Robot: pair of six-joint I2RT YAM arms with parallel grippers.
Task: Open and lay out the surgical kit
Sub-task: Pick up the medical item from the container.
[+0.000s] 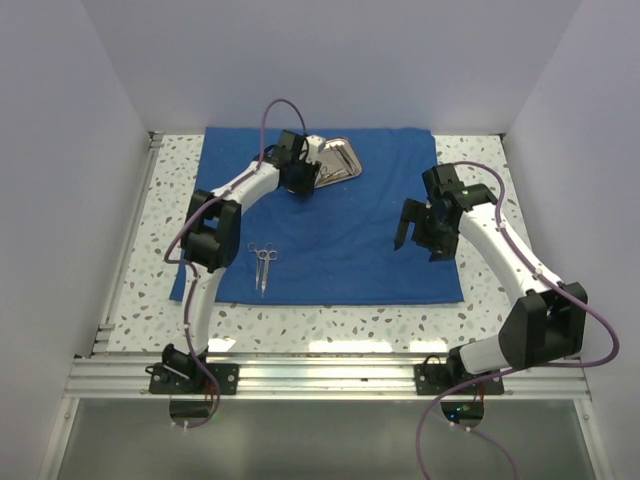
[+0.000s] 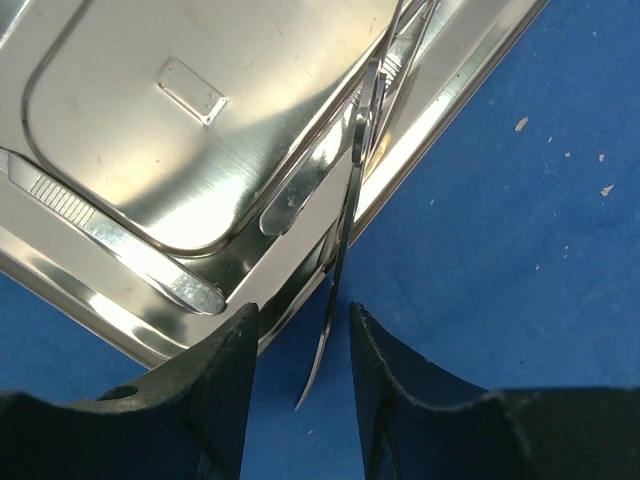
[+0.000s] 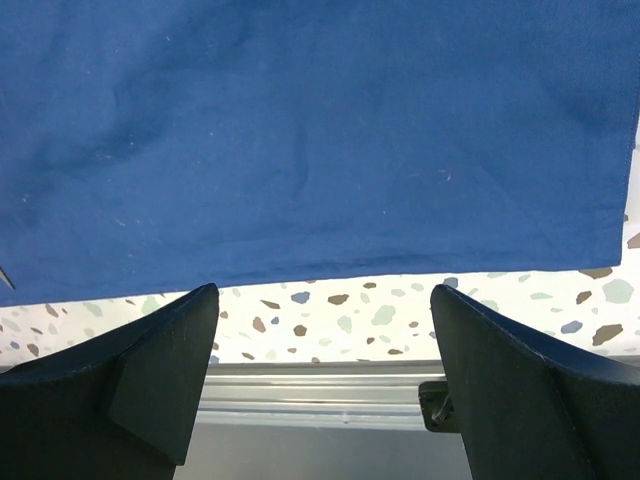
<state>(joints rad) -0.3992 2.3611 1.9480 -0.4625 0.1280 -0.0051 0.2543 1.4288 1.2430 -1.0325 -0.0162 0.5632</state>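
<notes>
Cloth (image 1: 350, 240) lies spread on the table (image 1: 480, 300), tray (image 2: 130, 110) at its far edge. The left claw (image 2: 302, 345) straddles a thin curved instrument (image 2: 338, 280) over the tray's rim, jaws parted, not touching. The right claw (image 3: 322, 360) hangs wide open above the cloth.

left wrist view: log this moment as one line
left gripper: open around thin tool tip overhanging tray edge | right gripper: open, above cloth | forceps: laid on cloth

From above, the left arm (image 1: 235, 195) hides the near corner of the steel tray (image 1: 342, 158) and its contents are too small to tell, while the left wrist view's top edge cuts off the tray and the handle end of the thin instrument (image 2: 348, 225).
</notes>
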